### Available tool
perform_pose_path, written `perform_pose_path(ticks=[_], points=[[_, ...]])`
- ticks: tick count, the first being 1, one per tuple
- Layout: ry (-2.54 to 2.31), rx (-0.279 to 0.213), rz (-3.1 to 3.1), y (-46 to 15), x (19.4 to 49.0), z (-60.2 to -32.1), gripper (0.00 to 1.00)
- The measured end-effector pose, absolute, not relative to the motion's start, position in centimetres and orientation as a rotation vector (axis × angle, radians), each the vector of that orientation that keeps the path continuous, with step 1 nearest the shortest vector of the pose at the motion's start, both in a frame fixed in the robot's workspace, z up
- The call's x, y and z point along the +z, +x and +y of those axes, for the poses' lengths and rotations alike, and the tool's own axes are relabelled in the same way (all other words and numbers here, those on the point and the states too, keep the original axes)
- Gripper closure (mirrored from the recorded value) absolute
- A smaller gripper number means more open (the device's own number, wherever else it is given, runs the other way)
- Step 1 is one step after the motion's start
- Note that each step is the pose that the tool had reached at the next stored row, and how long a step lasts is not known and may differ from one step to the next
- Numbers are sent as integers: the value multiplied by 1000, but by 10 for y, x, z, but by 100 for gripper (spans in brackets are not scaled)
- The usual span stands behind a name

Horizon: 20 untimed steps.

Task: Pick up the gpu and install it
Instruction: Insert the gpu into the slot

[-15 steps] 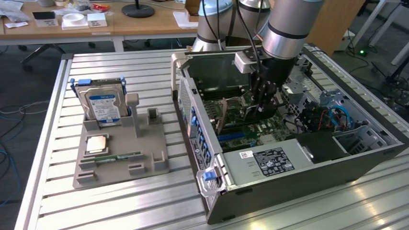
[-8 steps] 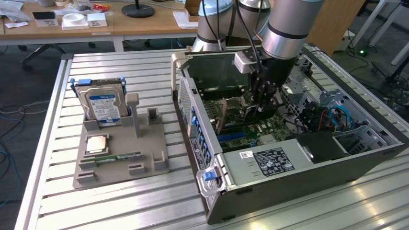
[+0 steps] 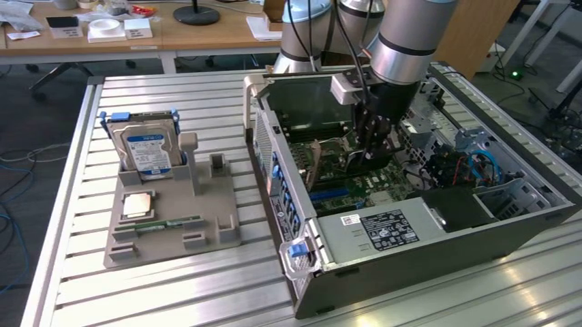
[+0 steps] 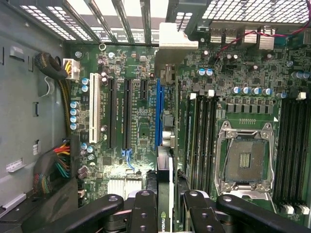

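Observation:
The gpu is a thin black card seen edge-on, and my gripper is shut on it, one black finger on each side. It hangs inside the open computer case, in line with the long blue slot on the motherboard; I cannot tell whether its lower edge touches the slot. In the exterior view my gripper reaches down into the case, and the gpu shows as a dark card between the fingers.
An empty CPU socket and RAM slots lie beside the blue slot. The power supply fills the case's near corner. On the grey fixture to the exterior view's left stand a hard drive, a CPU and a RAM stick.

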<state>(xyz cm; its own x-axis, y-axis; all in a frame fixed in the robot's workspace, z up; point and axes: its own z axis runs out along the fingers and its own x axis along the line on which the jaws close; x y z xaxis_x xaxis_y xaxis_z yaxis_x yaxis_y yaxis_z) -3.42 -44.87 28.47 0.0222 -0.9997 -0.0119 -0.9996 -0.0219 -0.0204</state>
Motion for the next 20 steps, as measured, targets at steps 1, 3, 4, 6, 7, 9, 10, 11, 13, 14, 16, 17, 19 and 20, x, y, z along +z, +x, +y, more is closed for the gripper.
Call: perform_pose_path(ticks=[1,3,4,6,7,9,10,11,13,14,16,17,19,20], points=[[-2230,-9,2181,-34,285,-449,74],[-2230,-9,2181,-34,285,-449,74],[-2229,-9,2181,-34,285,-449,74],[-2229,-9,2181,-34,285,-449,74],[-2229,-9,2181,-34,285,-449,74],[-2229,-9,2181,-34,285,-449,74],[-2229,-9,2181,-35,285,-449,74],[-2229,-9,2181,-35,285,-449,74],[-2229,-9,2181,-35,285,-449,74],[-2229,-9,2181,-35,285,-449,74],[-2230,-9,2181,-35,285,-450,74],[-2229,-9,2181,-35,285,-451,74],[-2229,-9,2181,-35,285,-452,74],[-2229,-9,2181,-35,285,-452,74]])
